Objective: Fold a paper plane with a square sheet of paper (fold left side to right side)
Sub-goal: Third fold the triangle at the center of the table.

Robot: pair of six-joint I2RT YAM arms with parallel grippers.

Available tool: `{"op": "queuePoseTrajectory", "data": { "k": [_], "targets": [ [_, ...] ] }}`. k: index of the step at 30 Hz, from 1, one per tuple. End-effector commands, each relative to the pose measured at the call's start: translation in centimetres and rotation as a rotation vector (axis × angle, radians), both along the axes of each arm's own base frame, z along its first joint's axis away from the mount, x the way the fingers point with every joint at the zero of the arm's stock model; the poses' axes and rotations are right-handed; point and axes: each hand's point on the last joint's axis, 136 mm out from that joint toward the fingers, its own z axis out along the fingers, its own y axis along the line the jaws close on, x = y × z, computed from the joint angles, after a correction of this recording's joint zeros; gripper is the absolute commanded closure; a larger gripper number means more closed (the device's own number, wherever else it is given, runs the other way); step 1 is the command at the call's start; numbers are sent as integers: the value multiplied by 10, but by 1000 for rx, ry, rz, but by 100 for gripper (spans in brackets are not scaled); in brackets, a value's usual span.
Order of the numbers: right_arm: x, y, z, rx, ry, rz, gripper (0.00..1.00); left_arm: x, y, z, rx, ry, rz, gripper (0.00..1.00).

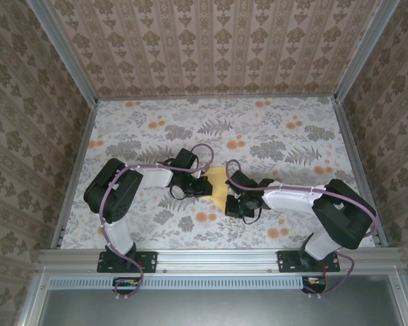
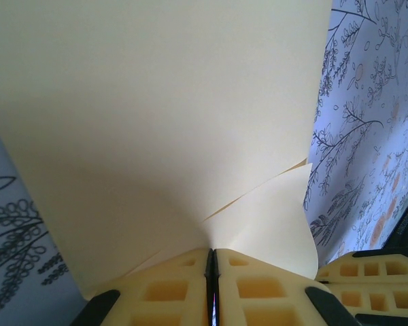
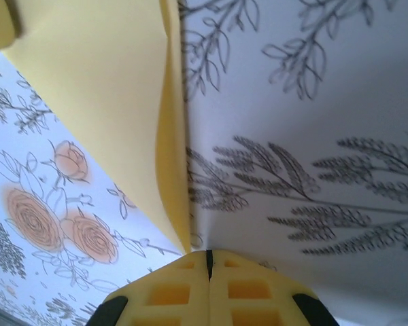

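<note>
Though shut to a hairline seam, grips the paper [image 1: 219,185] all the same at the left gripper [image 2: 213,261], with two layers running together straight into the pads. Above that pinch, one broad pale-yellow face spreading away from the fingers. To its right, a smaller flap [image 2: 275,217] parting along a slanting crease. Curving right-hand edge there, set against the printed cloth [image 1: 224,129].

Closed pad to pad as well at the right gripper [image 3: 209,258]. Just left of that seam, the low point of a curled, doubled paper edge, touching or all but touching the pads. Impossible to tell whether actually nipped. Bare cloth to the right of the seam.

From above: lying mid-table, wedged between both grippers, the left one at its left edge, the right one at its near right corner. Far edge clear of both.

Plenty of open cloth beyond, up to the far wall [image 1: 211,47]. Wide flanks too, out to the left rail [image 1: 78,170] and the right rail [image 1: 357,170], though partly taken up by the bent arms [image 1: 115,193]. Less room nearward: only a strip of cloth before the near rail [image 1: 211,260], with both bases [image 1: 126,260] bolted along it.
</note>
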Motion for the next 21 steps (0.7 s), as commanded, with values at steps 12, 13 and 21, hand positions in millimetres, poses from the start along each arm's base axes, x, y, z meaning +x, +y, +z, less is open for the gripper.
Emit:
{"op": "queuePoseTrajectory", "data": {
  "k": [12,13,21],
  "targets": [
    [34,22,28,60,-98,16,100,-6,20,-17,109,18,17,88],
    [35,24,26,59,-96,18,100,-6,20,-16,109,17,17,88],
    [33,22,3,5,-39,23,100,-5,18,-13,100,9,17,88]
  ]
}}
